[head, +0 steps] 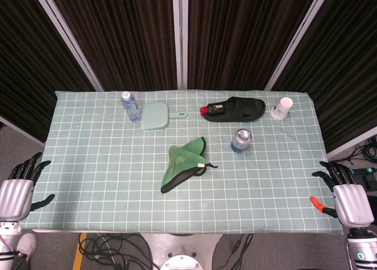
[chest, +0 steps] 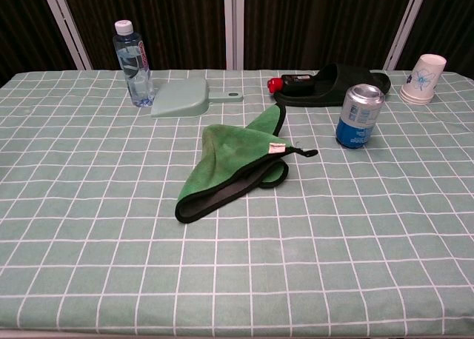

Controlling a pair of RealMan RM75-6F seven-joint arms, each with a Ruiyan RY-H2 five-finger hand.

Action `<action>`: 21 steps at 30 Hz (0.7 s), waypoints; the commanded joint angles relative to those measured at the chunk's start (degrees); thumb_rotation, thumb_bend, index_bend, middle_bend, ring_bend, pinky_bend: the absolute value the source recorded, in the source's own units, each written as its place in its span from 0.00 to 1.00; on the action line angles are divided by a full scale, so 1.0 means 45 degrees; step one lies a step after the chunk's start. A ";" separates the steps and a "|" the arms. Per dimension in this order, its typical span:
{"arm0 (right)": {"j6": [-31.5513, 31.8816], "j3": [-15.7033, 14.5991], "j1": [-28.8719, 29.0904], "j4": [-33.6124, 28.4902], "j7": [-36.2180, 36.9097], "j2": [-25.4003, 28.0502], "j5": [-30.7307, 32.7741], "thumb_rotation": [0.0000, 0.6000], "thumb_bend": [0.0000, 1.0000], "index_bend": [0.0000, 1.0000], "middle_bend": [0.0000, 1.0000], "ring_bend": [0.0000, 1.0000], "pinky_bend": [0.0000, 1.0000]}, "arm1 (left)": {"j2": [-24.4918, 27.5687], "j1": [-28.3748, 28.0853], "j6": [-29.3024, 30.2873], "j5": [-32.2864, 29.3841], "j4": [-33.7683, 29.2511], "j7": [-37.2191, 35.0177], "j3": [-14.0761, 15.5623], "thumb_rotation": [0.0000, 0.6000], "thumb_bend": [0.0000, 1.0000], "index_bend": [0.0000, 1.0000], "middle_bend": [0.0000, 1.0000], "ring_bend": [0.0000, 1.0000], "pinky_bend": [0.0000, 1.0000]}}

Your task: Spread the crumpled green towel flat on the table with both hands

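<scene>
Seven loose items on the worktop (head: pixel 88 164), which carries a pale green cloth with a white grid. Largest first.

Green towel (chest: pixel 235 165): plush microfibre, black bound edge, grey underside showing along the lower fold. Folded and bunched into a rough wedge, not flat. Sits about mid-worktop, slightly nearer the front edge. Long axis runs diagonally, from front-left up toward back-right; a pointed corner aims at the back edge. Small white label and a black loop at its right side.

Black slipper (chest: pixel 333 86): matte foam or rubber, lying lengthwise along the back edge, right of centre. Something small with a red cap (chest: pixel 275 84) touches its left end.

Dustpan (chest: pixel 184 98): pale green plastic, flat scoop, short handle pointing right, near the back edge, left of centre.

Water bottle (chest: pixel 133 64): clear plastic, white cap, upright, just left of the dustpan.

Can (chest: pixel 359 115): blue and silver metal, upright, right of the towel.

Paper cup (chest: pixel 424 78): white, upside down, near the back-right corner.

Left hand (head: pixel 17 193): off the front-left corner, fingers spread, holding nothing. Right hand (head: pixel 347 196): off the front-right corner, fingers apart, also empty. Both are well away from the towel.
</scene>
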 commanded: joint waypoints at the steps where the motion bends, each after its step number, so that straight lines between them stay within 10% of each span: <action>1: -0.0033 0.0006 0.0026 -0.0001 -0.0001 -0.0015 -0.0005 1.00 0.09 0.32 0.15 0.10 0.12 | -0.0013 0.0003 0.0011 -0.0001 0.0029 0.0021 -0.0004 1.00 0.11 0.26 0.19 0.17 0.22; 21: -0.3441 0.0763 0.2801 -0.0190 -0.0881 -0.1462 -0.0077 1.00 0.09 0.37 0.16 0.09 0.12 | 0.0003 0.0088 0.0277 0.0056 -0.0056 -0.0075 -0.0059 1.00 0.11 0.26 0.19 0.17 0.22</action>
